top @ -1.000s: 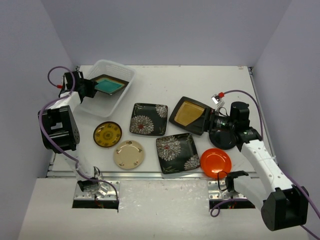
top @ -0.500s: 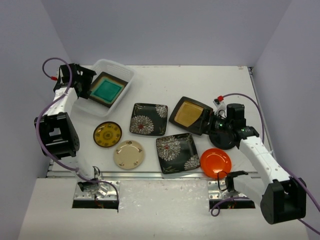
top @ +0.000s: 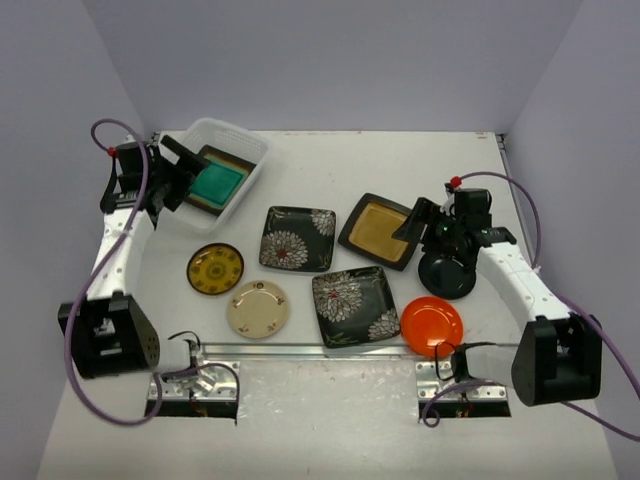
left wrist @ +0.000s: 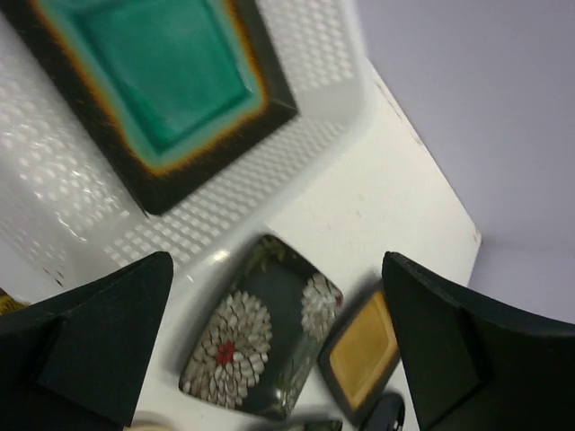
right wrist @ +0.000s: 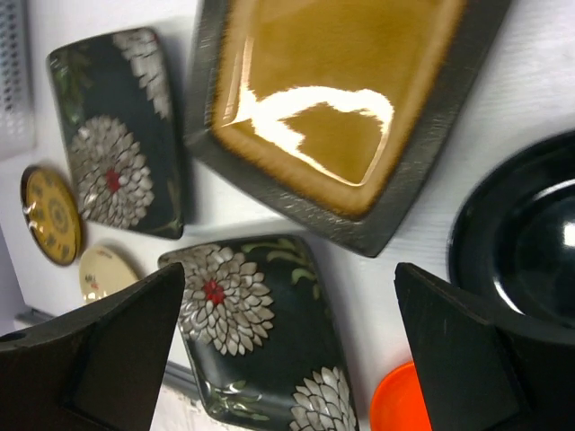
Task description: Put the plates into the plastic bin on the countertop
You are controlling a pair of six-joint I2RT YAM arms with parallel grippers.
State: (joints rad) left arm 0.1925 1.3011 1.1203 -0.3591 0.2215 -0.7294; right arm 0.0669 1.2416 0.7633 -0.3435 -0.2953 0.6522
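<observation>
The teal square plate (top: 218, 182) (left wrist: 171, 72) lies inside the plastic bin (top: 262, 165) (left wrist: 314, 54) at the back left of the countertop (top: 330, 165). My left gripper (top: 185, 178) (left wrist: 275, 260) hangs open over the bin's left side, holding nothing. On the countertop lie the amber plate (top: 375, 228) (right wrist: 332, 90), two black flowered plates (top: 297, 238) (top: 355, 305), and yellow (top: 215, 268), cream (top: 258, 308), orange (top: 432, 325) and black round (top: 447, 272) plates. My right gripper (top: 418, 225) (right wrist: 289, 269) is open above the amber plate's right edge, empty.
Pale lilac walls close in the left, back and right sides. The metal front edge (top: 330, 352) runs just below the cream, flowered and orange plates. The black round plate (right wrist: 530, 233) sits right under my right wrist.
My left gripper opened and let go of the teal plate, which now rests flat in the bin; the left arm rose. My right gripper came down toward the amber plate's edge.
</observation>
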